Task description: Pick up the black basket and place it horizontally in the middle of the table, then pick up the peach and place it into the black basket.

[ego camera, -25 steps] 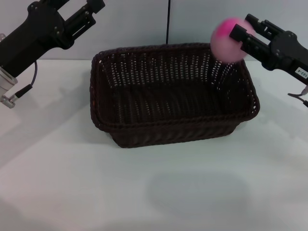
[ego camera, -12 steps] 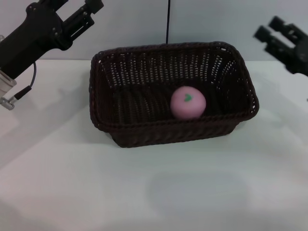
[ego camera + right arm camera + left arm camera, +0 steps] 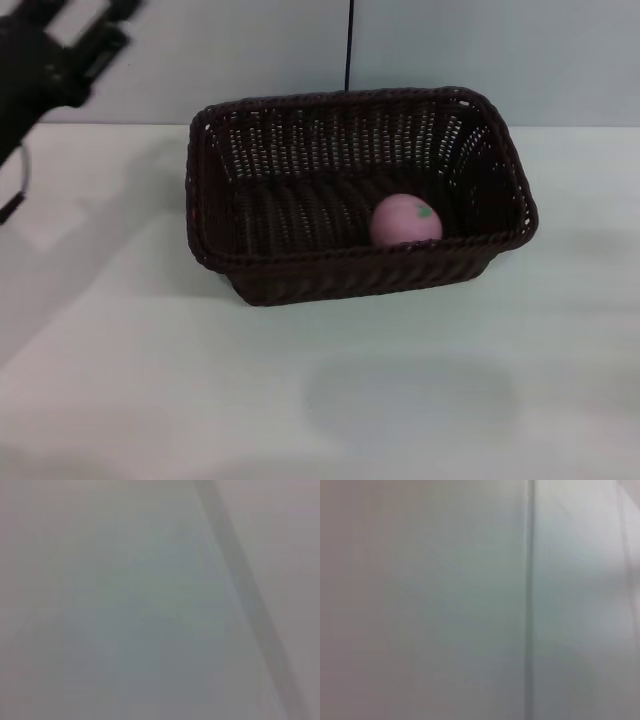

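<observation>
Two task things fill the head view: the black basket sits lengthwise across the middle of the table, and the peach lies inside it on the floor, near the front wall and toward the robot's right end. By the look of it, both steps of the task are done. Only the left gripper shows, raised at the far left corner, well apart from the basket; its claw is too blurred to tell whether it stands apart or together. No right gripper appears in this view. As a judgement, the basket looks stiff and light, its braided rim the natural place to grasp, while the peach seems light, smooth and apt to roll, best pinched across its widest part. One plain pale surface with a thin dark line fills the left wrist view, showing no fingers and no task thing. Much the same blank surface with a slanted darker band fills the right wrist view.
</observation>
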You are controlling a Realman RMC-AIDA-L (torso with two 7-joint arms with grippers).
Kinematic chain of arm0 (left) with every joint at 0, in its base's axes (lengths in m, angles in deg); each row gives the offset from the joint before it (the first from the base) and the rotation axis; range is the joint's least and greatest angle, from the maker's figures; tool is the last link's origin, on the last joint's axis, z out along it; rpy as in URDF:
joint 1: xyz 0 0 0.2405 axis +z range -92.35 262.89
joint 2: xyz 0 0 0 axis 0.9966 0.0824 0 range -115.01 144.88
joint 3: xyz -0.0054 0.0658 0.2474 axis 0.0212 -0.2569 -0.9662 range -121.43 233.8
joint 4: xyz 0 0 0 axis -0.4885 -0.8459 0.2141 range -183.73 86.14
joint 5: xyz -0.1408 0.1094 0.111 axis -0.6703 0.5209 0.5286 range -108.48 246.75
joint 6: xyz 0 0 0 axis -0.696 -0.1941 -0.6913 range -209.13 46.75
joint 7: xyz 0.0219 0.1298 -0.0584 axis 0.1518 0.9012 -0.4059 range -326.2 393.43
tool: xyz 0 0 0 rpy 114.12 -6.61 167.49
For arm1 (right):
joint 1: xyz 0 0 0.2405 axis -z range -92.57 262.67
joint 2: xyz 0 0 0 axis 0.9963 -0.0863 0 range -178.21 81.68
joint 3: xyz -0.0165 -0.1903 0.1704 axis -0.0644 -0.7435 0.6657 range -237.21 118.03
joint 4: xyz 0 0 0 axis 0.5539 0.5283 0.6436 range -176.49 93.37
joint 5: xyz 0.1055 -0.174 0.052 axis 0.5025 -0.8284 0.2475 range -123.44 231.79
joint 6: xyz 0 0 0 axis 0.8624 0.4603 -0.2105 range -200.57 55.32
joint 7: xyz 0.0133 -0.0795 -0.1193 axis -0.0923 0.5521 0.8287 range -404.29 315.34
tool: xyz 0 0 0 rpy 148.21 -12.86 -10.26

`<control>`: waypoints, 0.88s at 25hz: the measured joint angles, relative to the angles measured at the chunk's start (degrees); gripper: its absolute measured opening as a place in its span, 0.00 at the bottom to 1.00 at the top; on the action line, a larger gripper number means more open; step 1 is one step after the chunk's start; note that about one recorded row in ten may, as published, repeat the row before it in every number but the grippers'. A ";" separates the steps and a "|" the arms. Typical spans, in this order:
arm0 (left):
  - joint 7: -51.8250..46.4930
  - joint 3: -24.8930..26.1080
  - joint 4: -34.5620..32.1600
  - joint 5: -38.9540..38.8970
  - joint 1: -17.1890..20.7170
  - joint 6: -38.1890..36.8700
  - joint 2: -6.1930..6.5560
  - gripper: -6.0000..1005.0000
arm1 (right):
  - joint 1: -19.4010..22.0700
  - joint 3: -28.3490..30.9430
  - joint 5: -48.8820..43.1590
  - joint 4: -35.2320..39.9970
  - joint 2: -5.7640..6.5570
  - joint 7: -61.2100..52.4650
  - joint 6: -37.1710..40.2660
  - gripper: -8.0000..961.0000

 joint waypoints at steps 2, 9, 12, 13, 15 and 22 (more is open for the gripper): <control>3.76 0.58 2.28 -5.45 1.49 -0.11 0.01 0.60 | 1.40 1.87 4.28 -1.78 0.00 2.06 -0.19 0.73; 7.83 4.54 11.54 -17.28 3.01 0.88 -0.09 0.57 | 2.75 7.61 5.51 -3.20 -0.07 2.99 -3.95 0.73; 7.92 6.85 13.80 -18.58 3.67 1.57 -0.05 0.55 | 2.65 8.49 5.54 -3.70 -0.08 3.24 -5.65 0.73; 7.92 7.06 13.85 -18.59 3.93 1.62 -0.03 0.55 | 2.43 8.53 5.59 -3.71 -0.08 3.44 -6.43 0.73; 7.89 7.47 13.91 -18.60 4.29 1.65 -0.02 0.53 | 2.31 8.58 5.60 -3.72 -0.08 3.49 -6.64 0.73; 7.43 13.26 16.31 -18.85 5.67 1.16 -0.15 0.39 | 1.71 9.30 5.64 -3.69 -0.03 3.55 -6.92 0.73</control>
